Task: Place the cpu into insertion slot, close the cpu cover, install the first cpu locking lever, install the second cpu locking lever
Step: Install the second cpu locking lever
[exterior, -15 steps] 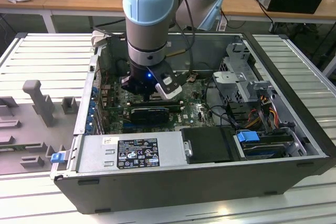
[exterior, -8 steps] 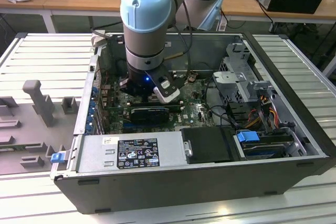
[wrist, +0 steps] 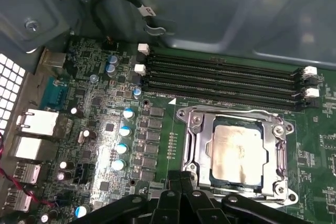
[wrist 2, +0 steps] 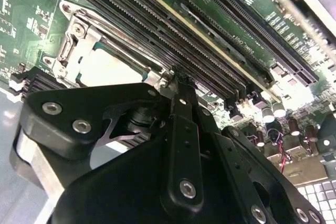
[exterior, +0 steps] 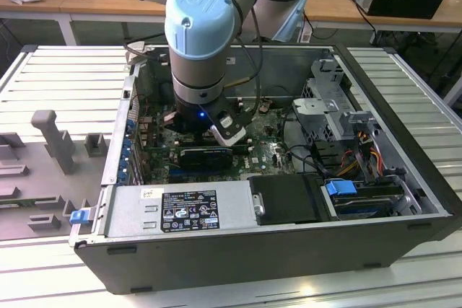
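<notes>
One arm: down inside the open case (exterior: pixel 404 178), wrist over the board (wrist: pixel 100 129).
Claw: gripper (wrist 2: pixel 181 85) sat low at the socket's edge. Fingers looked drawn together to a narrow tip in the second wrist view, nothing visibly between them. I'd call it closed and empty, but the tip was partly hidden.
Cpu: cpu (wrist: pixel 237 153) lay flat in the slot (wrist: pixel 207 153), pale metal top showing, square to the socket walls.
Cover: cover (wrist: pixel 197 140) was down around the cpu, its window framing the chip.
Levers: thin wire ran along the cover's far edge by the memory slots (wrist: pixel 226 77); couldn't tell whether either lever was hooked.
Progress: judging by this, placement done and cover closed; lever work was the part in hand or left.
Edges: fingertip was right beside the cover's edge and close to the nearest memory slot. Capacitors (wrist: pixel 123 129) stood on the socket's other side.
Room: tight sideways between memory slots and socket; open above. Case wall (wrist: pixel 220 9) and a cable loop (wrist: pixel 121 3) sat beyond the memory slots, well clear. Drive bay (exterior: pixel 328 117) was toward the exterior view's right, apart from the arm.
</notes>
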{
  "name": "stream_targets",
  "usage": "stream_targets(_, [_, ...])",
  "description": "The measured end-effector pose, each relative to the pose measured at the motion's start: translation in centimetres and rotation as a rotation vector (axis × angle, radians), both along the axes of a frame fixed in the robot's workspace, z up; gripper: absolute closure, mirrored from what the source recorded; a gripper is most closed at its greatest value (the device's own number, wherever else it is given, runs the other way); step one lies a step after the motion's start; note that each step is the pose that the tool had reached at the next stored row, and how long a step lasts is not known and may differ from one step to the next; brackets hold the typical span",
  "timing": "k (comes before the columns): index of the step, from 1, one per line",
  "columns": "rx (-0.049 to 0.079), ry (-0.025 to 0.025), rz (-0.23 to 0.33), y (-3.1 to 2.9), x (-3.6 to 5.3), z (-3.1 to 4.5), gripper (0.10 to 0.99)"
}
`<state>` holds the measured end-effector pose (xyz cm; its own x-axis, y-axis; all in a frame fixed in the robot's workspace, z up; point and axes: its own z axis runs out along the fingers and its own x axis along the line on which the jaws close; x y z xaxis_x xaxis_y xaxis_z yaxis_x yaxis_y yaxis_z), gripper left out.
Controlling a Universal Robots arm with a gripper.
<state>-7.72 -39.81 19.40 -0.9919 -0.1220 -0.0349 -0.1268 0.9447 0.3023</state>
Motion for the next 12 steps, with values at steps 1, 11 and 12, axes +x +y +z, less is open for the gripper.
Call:
stream_targets(1, [0.0, -0.0004, 0.0, 0.0, -0.02, 0.06, 0.98])
stream_targets(11, [-0.001, -0.0004, 0.0, 0.01, -0.03, 4.14, 0.98])
stream_targets(12, [0.0, -0.0006, 0.0, 0.01, -0.03, 4.14, 0.98])
